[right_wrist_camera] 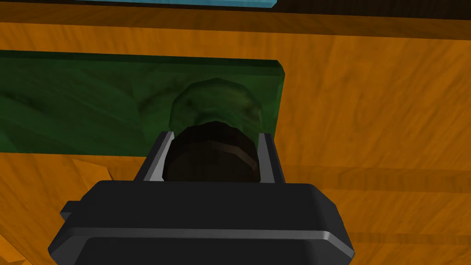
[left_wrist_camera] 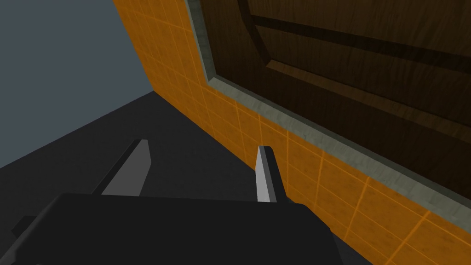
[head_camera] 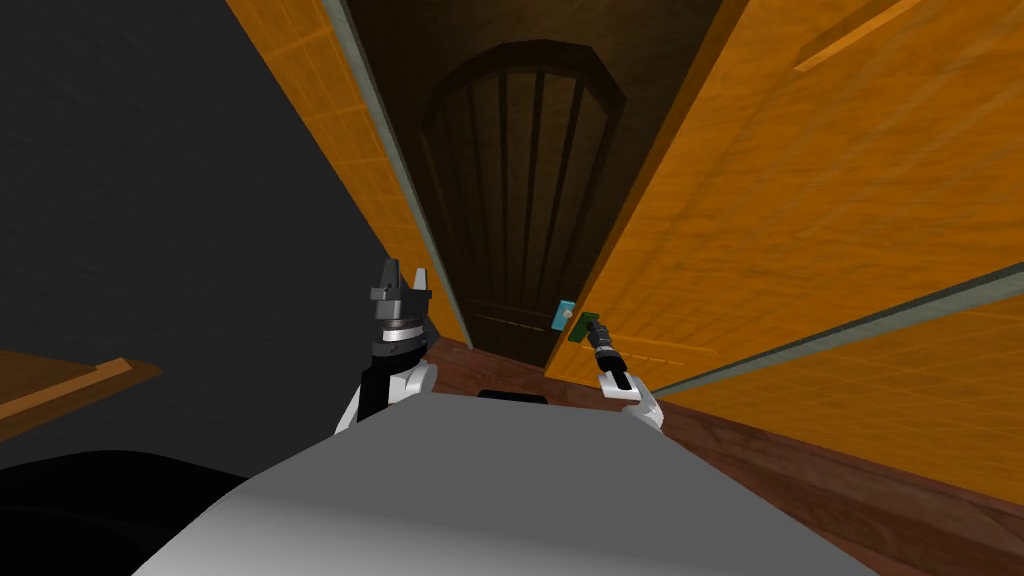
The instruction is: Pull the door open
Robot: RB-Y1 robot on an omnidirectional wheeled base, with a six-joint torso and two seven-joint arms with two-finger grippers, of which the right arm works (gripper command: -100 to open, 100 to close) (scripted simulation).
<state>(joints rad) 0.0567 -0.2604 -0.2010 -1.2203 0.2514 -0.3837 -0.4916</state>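
The orange door (head_camera: 800,180) is the biggest thing ahead of me, but whether it is shut or part-way open I cannot tell. Its free edge stands off the grey frame (head_camera: 400,170) on my left, and a dark panelled wooden door leaf with an arched top fills the space between. On my right the leaf runs toward the orange tiled wall (head_camera: 900,380), and its angle there does not settle for me whether the swing has begun. There looks to be room to bring the leaf toward me over the brown floor (head_camera: 800,470). Smaller, near the free edge, sits the green plate (right_wrist_camera: 69,101), with a thin blue plate (head_camera: 563,316) just beyond it on the dark leaf. Out of the green plate comes the dark knob (right_wrist_camera: 211,154), and my right fingers (right_wrist_camera: 266,156) are closed against its two sides, so the grasp is made and what is left is whatever remains of the pull. My left fingers (left_wrist_camera: 266,177) are spread wide with nothing between them, raised beside the frame and the tiled wall on my left, clear of the door.
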